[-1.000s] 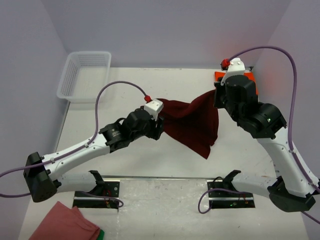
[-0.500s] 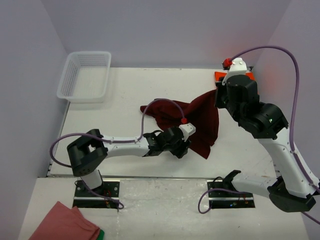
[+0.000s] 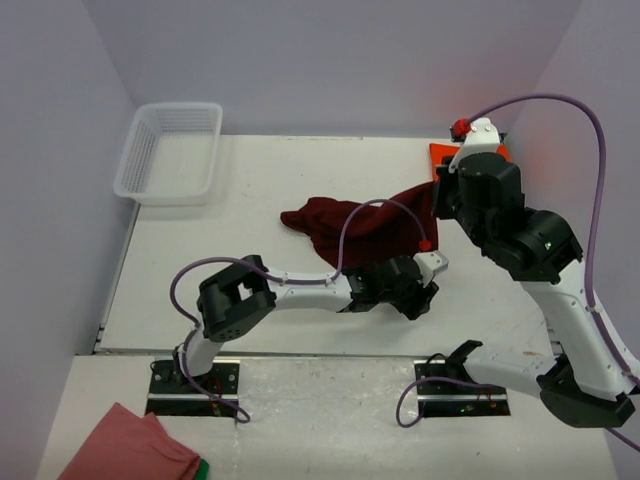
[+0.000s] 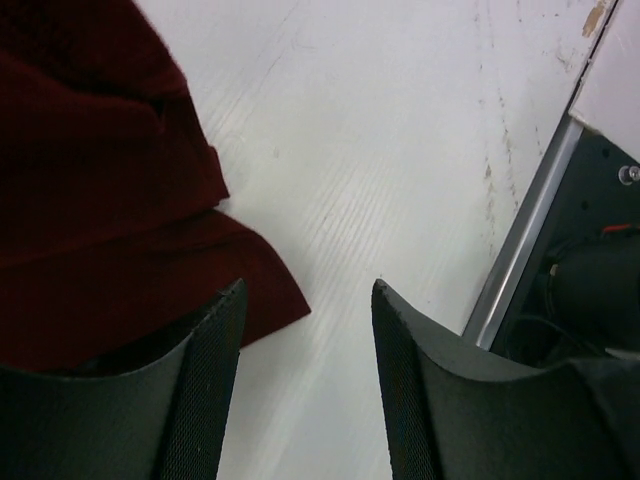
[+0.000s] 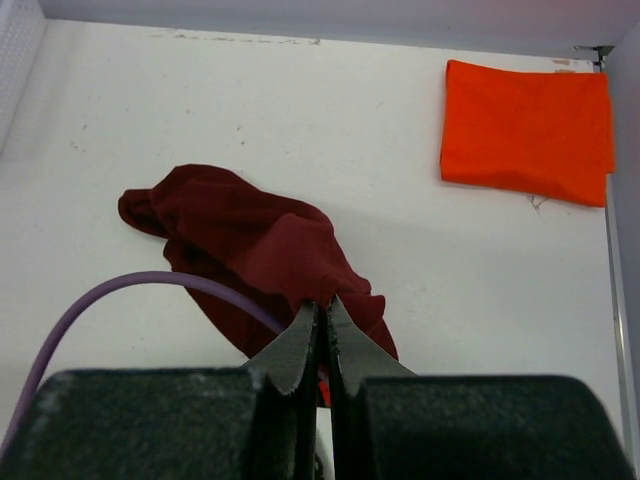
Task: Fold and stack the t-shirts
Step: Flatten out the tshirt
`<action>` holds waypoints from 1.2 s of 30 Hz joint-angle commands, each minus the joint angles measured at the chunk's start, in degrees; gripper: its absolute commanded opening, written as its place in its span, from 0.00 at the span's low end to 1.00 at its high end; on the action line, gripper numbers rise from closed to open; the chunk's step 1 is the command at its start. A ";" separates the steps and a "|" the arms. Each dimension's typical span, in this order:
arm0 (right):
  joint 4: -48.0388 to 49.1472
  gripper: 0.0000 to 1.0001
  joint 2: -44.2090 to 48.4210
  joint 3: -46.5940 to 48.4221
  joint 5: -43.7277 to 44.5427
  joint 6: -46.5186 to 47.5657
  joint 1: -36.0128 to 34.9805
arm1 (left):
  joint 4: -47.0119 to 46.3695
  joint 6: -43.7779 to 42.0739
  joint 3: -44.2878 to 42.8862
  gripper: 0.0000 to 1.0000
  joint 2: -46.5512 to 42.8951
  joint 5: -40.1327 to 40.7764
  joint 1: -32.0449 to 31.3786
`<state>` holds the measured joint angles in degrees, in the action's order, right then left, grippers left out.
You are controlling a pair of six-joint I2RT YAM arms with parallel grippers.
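Mid-fold, maroon shirt.

- My right gripper [image 5: 322,310]: fingers pressed together. A sliver of dark red showed between them low down, and from above the cloth rose toward that hand. I judged it was pinching one edge of the maroon shirt [image 3: 355,225]. Reason for the hold: one side lifted off the table [image 3: 250,200], so the rest hung and trailed flat.
- The shirt lay rumpled about mid-table. Its bunched end pointed to 10 o'clock, its raised end to 2 o'clock, under my right wrist.
- My left gripper [image 4: 308,300]: fingers spread, nothing between them. It sat low at the shirt's 5 o'clock hem. One finger was over the cloth's corner, the other over bare table. I could not tell whether the finger touched the fabric. I judged I was lining up for that free corner, so both hands could stretch the shirt out.
- Orange shirt [image 5: 527,130]: already a neat rectangle at the table's 1 o'clock corner, apart from the maroon one. Probably the base of the stack, which is why it was parked out of the working area.
- Basket [image 3: 170,150] at 11 o'clock. Pink cloth [image 3: 130,445] off the table at 7 o'clock. Neither was in play.

Risk as I saw it: the corner was thin and flat, so closing too high would catch nothing.
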<state>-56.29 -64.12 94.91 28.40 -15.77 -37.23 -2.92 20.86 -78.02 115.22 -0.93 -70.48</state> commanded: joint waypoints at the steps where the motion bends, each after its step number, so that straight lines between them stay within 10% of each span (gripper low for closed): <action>1: 0.04 0.00 1.27 1.59 -0.89 -1.10 -0.21 | -0.16 -0.12 -5.47 0.54 3.95 -1.89 -0.54; 36: 0.04 0.00 4.61 1.85 -1.86 -1.90 -1.17 | 18.64 9.81 -6.53 0.38 16.35 20.70 -2.12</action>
<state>-56.71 -60.66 94.91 27.27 -16.73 -37.98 3.73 27.07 -86.78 126.45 14.76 -72.86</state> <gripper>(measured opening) 0.010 0.387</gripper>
